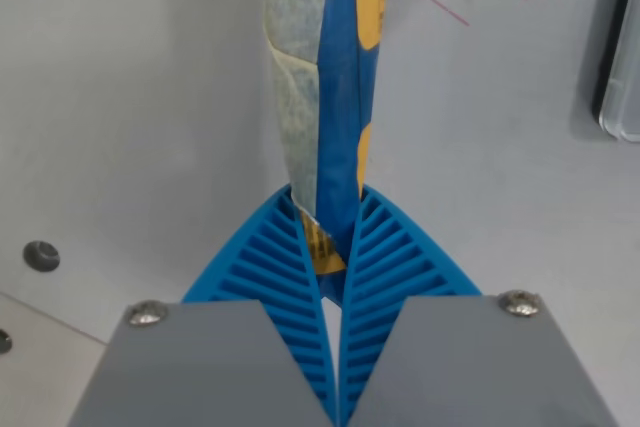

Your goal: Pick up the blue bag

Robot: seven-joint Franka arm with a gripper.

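- We have the blue bag [335, 77] pinched between the jaws, which are clamped on its thin edge
- It looks light, soft and crinkly, likely to slip; a hold deeper between the jaws seems safer

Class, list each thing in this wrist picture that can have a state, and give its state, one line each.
Gripper: shut on the blue bag.
Blue bag: pinched between the fingers, extending toward the top of the view.
Tape patch: stuck on the bag, wrinkled.
Table: bare where visible, thin red lines at upper right.
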